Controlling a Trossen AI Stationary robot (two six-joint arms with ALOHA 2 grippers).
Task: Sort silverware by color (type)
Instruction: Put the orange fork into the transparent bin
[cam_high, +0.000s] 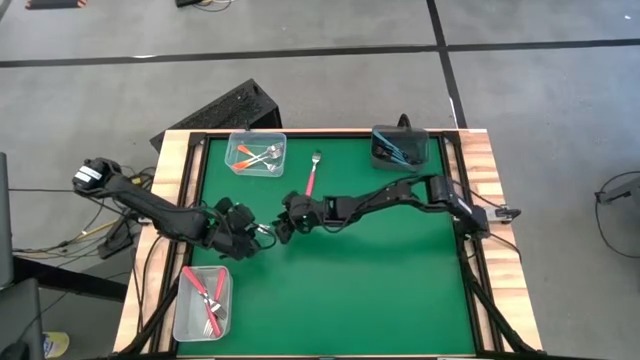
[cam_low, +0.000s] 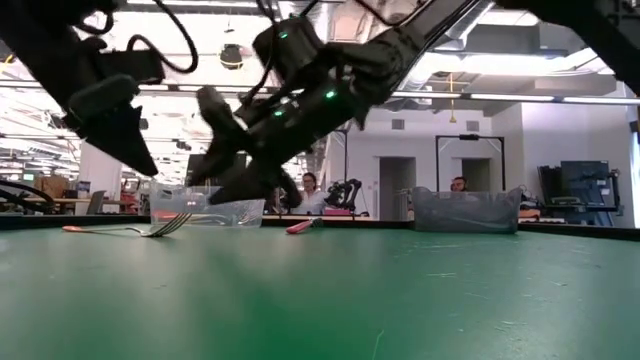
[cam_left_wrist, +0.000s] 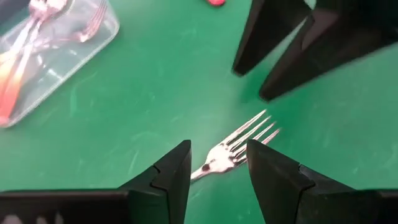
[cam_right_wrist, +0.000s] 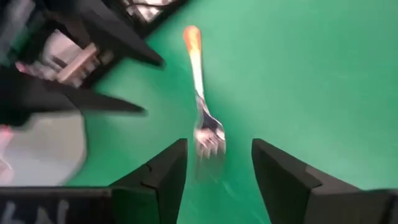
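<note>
An orange-handled fork (cam_right_wrist: 200, 93) lies flat on the green mat between my two grippers; it also shows in the low view (cam_low: 140, 229) and the left wrist view (cam_left_wrist: 239, 146). My left gripper (cam_left_wrist: 217, 149) is open above it, one finger on each side of the fork's neck. My right gripper (cam_right_wrist: 217, 146) is open above the tines, facing the left one. In the high view the left gripper (cam_high: 258, 232) and right gripper (cam_high: 283, 228) nearly meet. A pink-handled fork (cam_high: 313, 178) lies flat on the mat farther back.
A clear bin (cam_high: 256, 153) with orange forks stands at the far left. A clear bin (cam_high: 203, 300) with red forks stands at the near left. A dark bin (cam_high: 398, 147) with blue forks stands at the far right. The green mat (cam_high: 400, 280) is bare on the right.
</note>
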